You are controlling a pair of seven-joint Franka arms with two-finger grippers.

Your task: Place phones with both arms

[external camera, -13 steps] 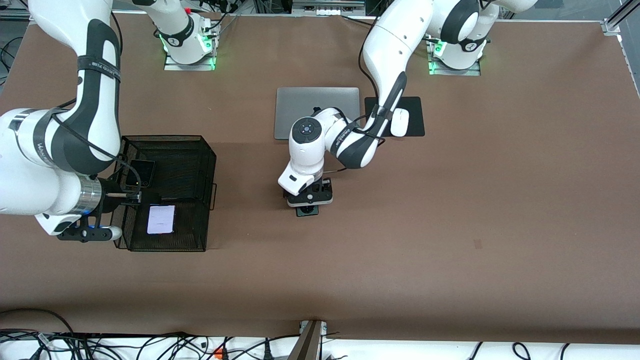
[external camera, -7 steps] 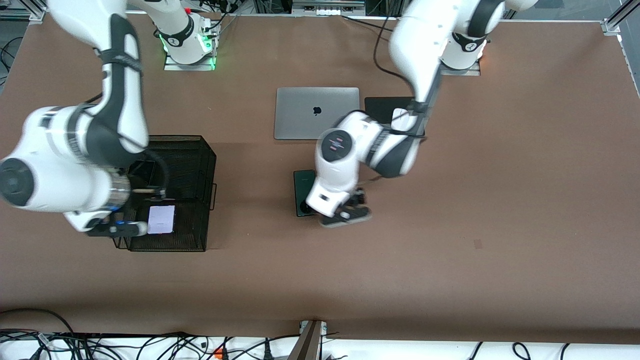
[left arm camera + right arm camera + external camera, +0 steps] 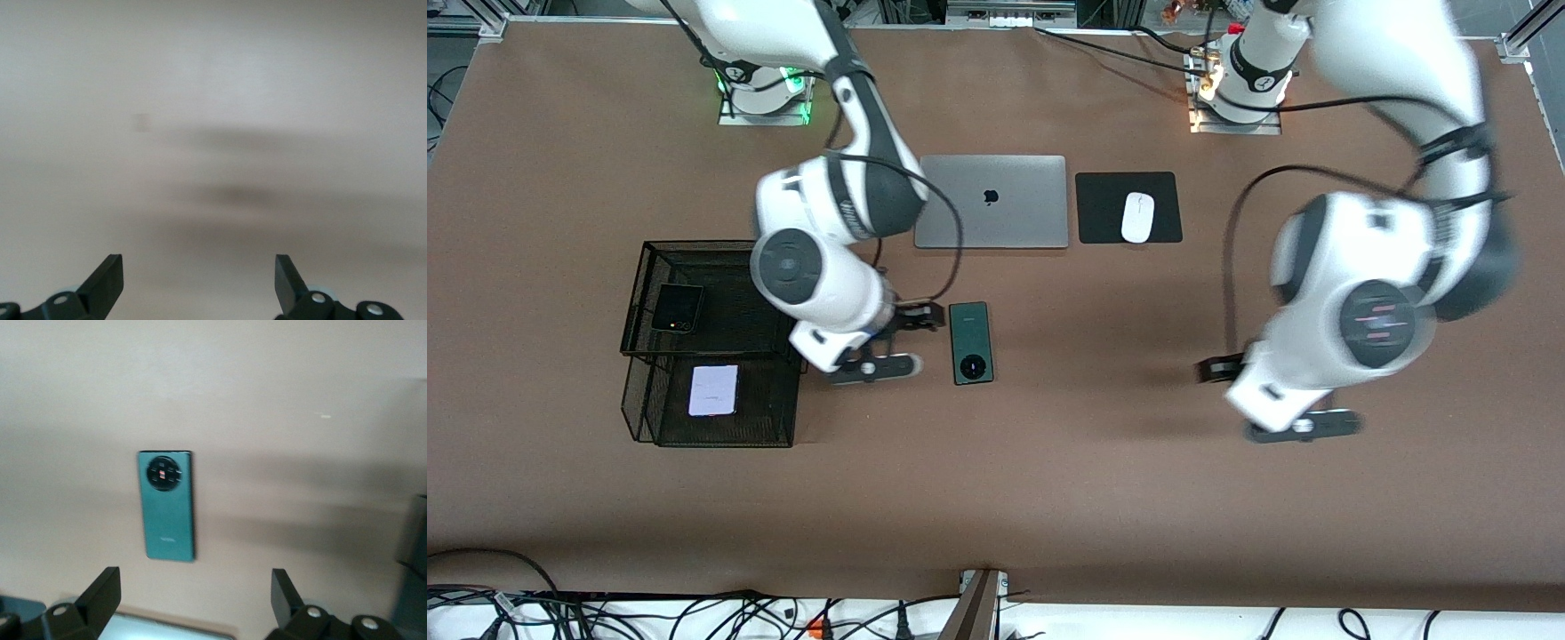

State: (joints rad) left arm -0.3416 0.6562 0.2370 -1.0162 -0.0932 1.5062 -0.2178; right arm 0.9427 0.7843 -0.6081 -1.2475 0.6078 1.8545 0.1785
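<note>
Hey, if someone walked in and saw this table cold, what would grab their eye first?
Probably the green phone lying flat mid-table, nearer the front camera than the laptop, with the open right gripper beside it. Next, the wire basket toward the right arm's end, holding a black phone and a white phone. The open left gripper hangs over bare table.

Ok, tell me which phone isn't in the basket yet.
The green phone. It lies flat on the bare table, beside the right gripper; the black phone and the white phone lie inside the basket.
</note>
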